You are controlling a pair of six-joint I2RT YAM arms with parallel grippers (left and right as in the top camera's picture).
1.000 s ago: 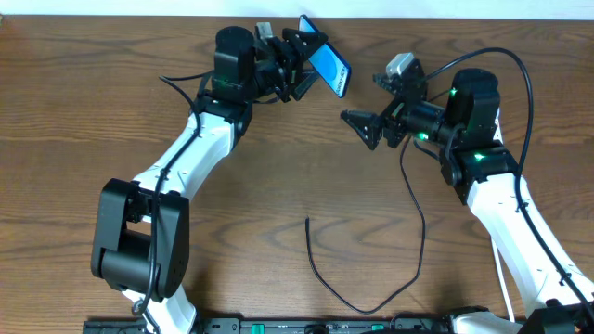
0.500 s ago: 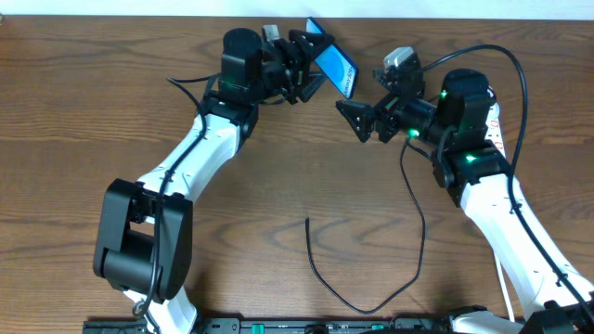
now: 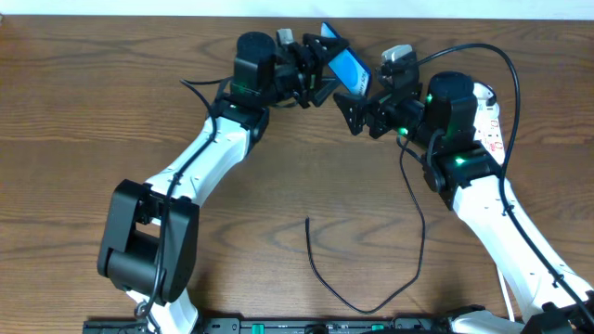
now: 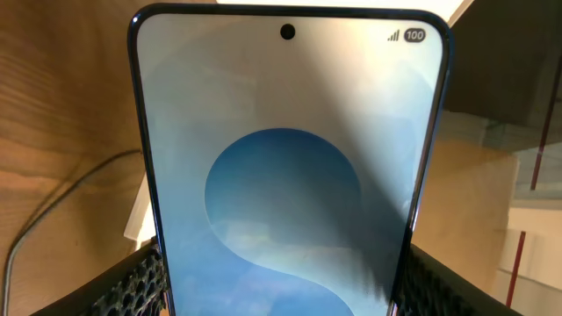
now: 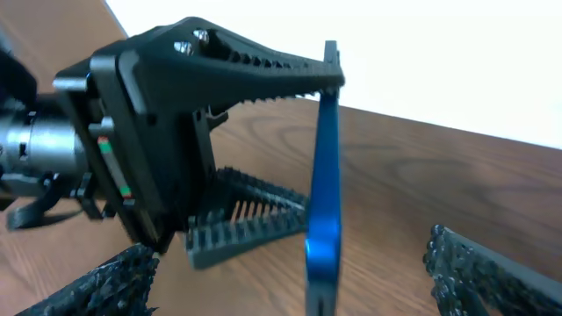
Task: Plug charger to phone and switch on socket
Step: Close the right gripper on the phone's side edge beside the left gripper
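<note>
The left gripper, clamped on the phone, moves rightward and carries the phone closer to the right gripper, which swings left and up with its jaws wide until it is just beside the phone's lower end; the socket emerges beside the right arm

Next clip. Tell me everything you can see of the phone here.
The phone is slim, with rounded corners and a dark blue frame. Its screen is lit: pale blue with a deeper blue oval, and a punch-hole camera, signal bars and a "100" badge at the top. It is held tilted above the far edge of the table, clamped across its sides by the left tool. The open right tool flanks its end; no contact shows.
</note>
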